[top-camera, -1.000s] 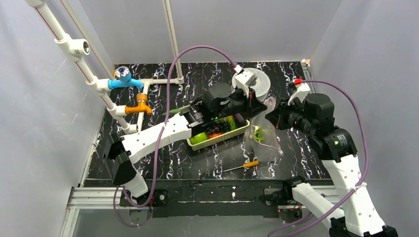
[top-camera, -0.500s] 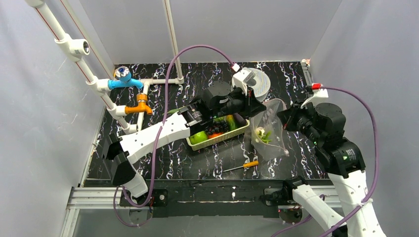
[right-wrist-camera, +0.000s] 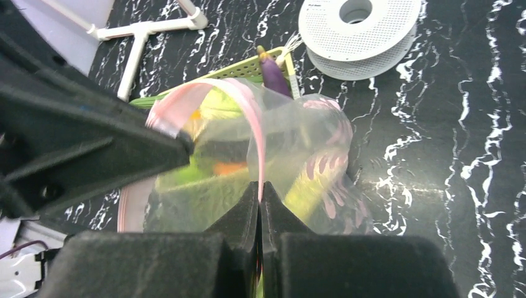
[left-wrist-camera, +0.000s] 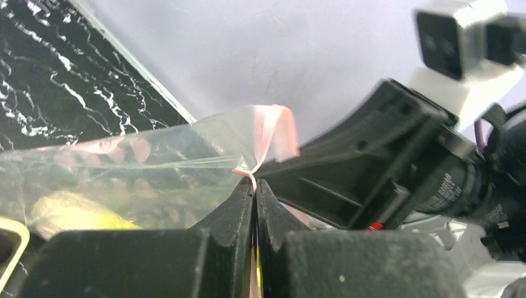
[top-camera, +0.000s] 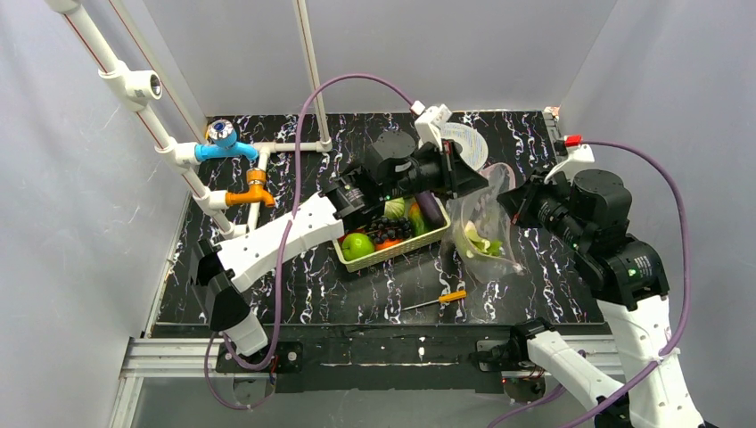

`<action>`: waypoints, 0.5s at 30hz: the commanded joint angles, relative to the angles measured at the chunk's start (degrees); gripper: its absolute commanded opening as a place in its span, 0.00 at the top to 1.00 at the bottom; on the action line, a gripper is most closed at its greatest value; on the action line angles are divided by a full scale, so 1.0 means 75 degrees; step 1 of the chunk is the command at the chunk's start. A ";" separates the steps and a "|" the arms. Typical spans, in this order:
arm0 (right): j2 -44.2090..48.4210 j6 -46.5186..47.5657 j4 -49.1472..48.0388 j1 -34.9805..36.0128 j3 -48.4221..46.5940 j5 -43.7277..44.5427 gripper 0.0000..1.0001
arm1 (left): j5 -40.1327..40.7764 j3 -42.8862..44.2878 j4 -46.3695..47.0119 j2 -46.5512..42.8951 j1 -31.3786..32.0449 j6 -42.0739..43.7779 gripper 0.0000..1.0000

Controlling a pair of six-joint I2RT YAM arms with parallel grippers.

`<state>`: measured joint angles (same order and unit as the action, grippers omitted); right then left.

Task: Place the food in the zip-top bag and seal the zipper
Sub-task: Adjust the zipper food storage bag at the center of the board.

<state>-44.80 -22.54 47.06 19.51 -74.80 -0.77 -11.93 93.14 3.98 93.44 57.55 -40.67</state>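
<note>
A: Entry one, bag?
B: Clear bag (top-camera: 481, 234), right of centre in the top view, held up between both grippers. Pink zipper (right-wrist-camera: 254, 118) along the mouth, curving in an open loop. Pale yellow-green food (top-camera: 477, 241) inside, low down.

A: Left gripper?
B: Left gripper (left-wrist-camera: 254, 186): fingers pressed together, pinching the zipper at its folded pink corner. Reaches in over the basket.

A: Right gripper?
B: Right gripper (right-wrist-camera: 260, 186): fingers closed tight on the zipper partway along the loop. Facing the left one across the mouth, tips near each other.

A: Neighbours at the edges?
B: Pale-green basket (top-camera: 392, 254) just beside the bag's left side, touching or not cannot be told. Green apple (top-camera: 358, 245) at its lower-left end, eggplant (right-wrist-camera: 271, 71) sticking up at the end next to the bag. White spool (right-wrist-camera: 356, 28) behind, toward the top of the frame, apart from the bag. Orange-handled screwdriver (top-camera: 443, 299) below the bag, apart.

A: Room to move?
B: Stretch of black marbled table (top-camera: 267, 294) showing lower left of the basket; narrower strip between bag and right wall.
</note>
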 commanded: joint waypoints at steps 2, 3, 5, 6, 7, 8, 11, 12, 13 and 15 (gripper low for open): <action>0.0179 0.0242 0.0220 0.0000 -0.0588 0.0265 0.98 | -0.0888 -0.0057 0.0321 0.0184 -0.0454 -0.1586 1.00; 0.0221 0.0190 0.0111 0.0001 -0.0468 0.0059 0.99 | -0.0871 -0.0064 0.0321 0.0171 -0.0436 -0.1494 1.00; 0.0264 0.0091 -0.0214 -0.0005 -0.0117 -0.0355 0.99 | -0.0109 -0.0100 -0.0090 0.0076 -0.0471 -0.1023 1.00; 0.0210 0.0016 -0.0257 -0.0005 -0.0065 -0.0417 0.99 | 0.0437 -0.0150 -0.0319 0.0055 -0.0515 -0.0858 1.00; 0.0109 -0.0046 -0.0216 -0.0008 -0.0112 -0.0502 0.99 | 0.0721 -0.0156 -0.0570 0.0085 -0.0582 -0.0866 1.00; 0.0017 -0.0071 -0.0147 -0.0006 -0.0240 -0.0676 0.99 | 0.0632 -0.0077 -0.0800 0.0152 -0.0651 -0.0973 1.00; 0.0133 -0.0059 -0.0247 0.0001 -0.0540 -0.1179 0.99 | -0.0028 0.0026 -0.0727 0.0247 -0.0611 -0.1082 1.00; 0.0269 -0.0056 -0.0420 0.0001 -0.0446 -0.1154 0.99 | -0.0077 -0.0052 -0.0649 0.0237 -0.0566 -0.1081 1.00; 0.0390 -0.0039 -0.0565 0.0001 -0.0329 -0.1041 0.99 | -0.0100 -0.0136 -0.0633 0.0207 -0.0552 -0.1064 0.97; 0.0418 -0.0024 -0.0586 0.0001 -0.0200 -0.0763 0.99 | -0.0069 -0.0303 -0.0815 0.0103 -0.0556 -0.0901 0.80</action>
<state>-44.44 -22.58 48.36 19.51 -75.62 -6.24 -12.07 92.21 -0.56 95.59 53.40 -48.62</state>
